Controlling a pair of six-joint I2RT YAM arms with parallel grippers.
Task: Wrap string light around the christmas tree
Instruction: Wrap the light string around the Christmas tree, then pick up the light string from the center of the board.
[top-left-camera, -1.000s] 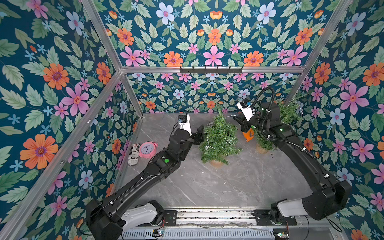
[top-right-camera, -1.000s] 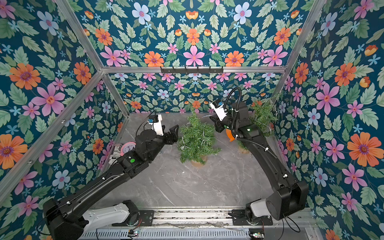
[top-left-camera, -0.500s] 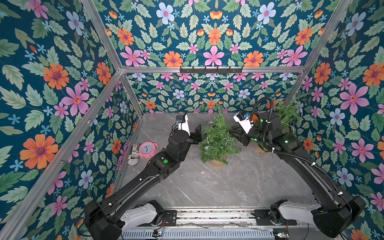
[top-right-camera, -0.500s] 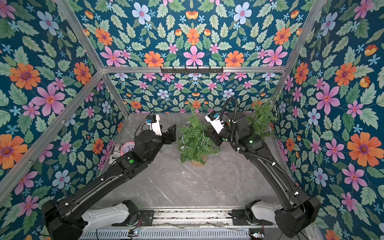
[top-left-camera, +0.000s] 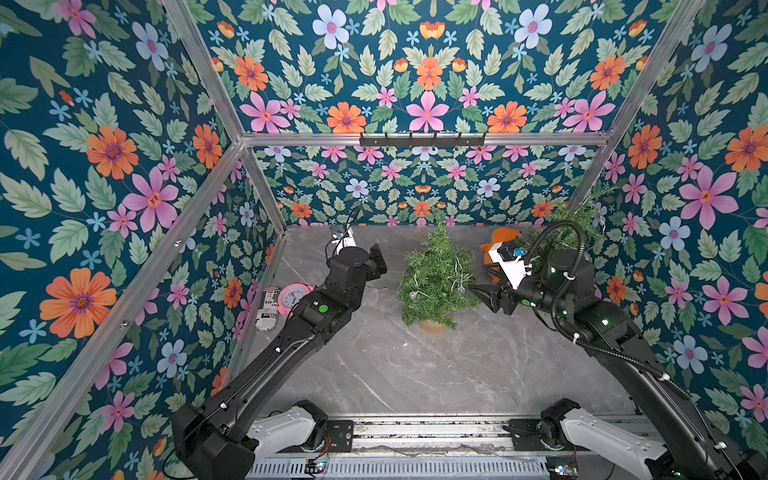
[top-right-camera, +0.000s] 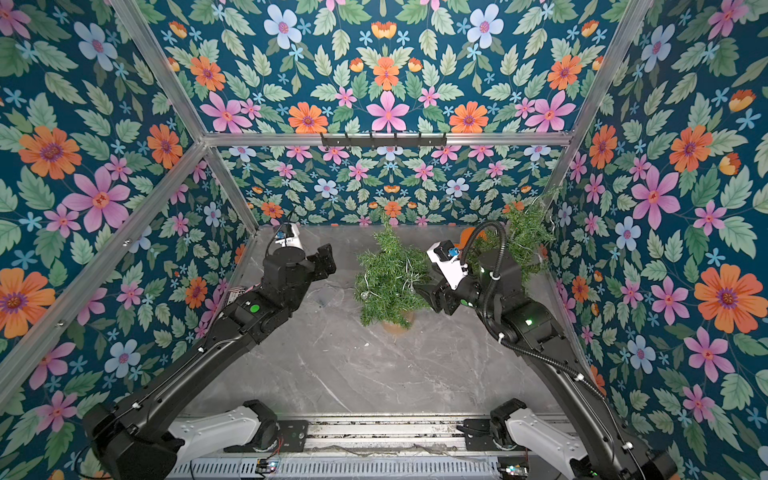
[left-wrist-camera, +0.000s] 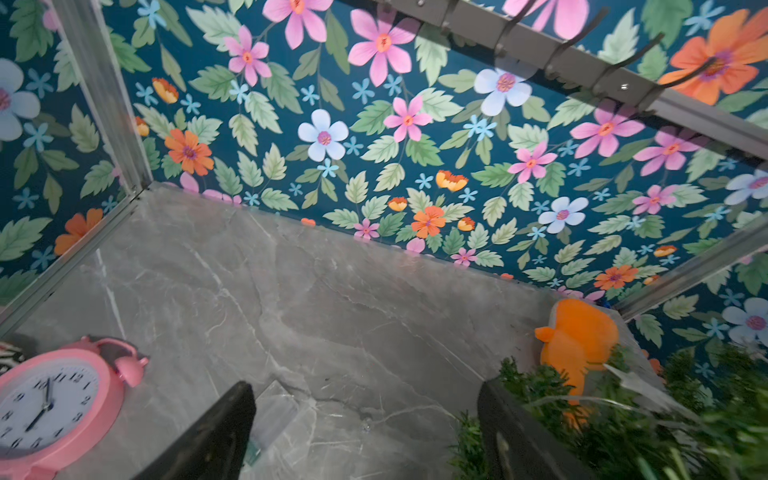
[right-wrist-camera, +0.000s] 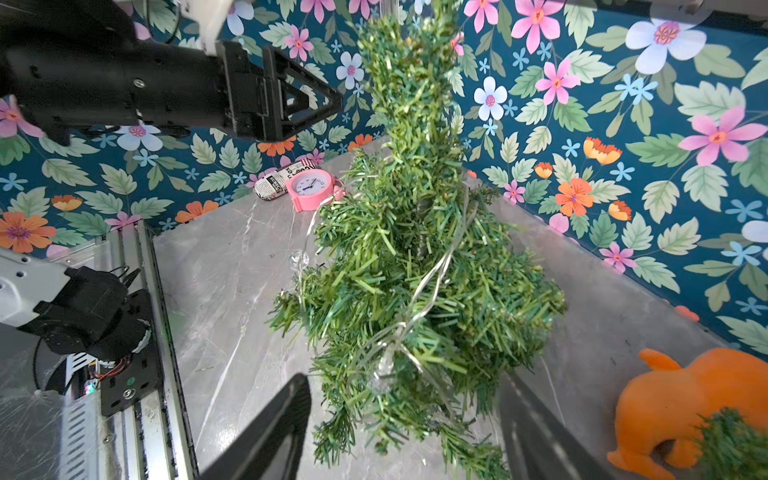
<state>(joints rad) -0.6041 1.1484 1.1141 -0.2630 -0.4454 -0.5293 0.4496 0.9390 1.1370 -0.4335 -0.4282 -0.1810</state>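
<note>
Tree (top-left-camera: 432, 286) — right end effector (top-left-camera: 482, 296) newly agape.

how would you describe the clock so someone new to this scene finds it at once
Look along the grey table's edge by the left wall. About midway back sits a round clock, next to a newsprint roll. It alone is pink, with a white dial.

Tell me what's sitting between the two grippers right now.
The christmas tree, string light draped on it, stands between the left gripper and right gripper; both top views show it.
</note>
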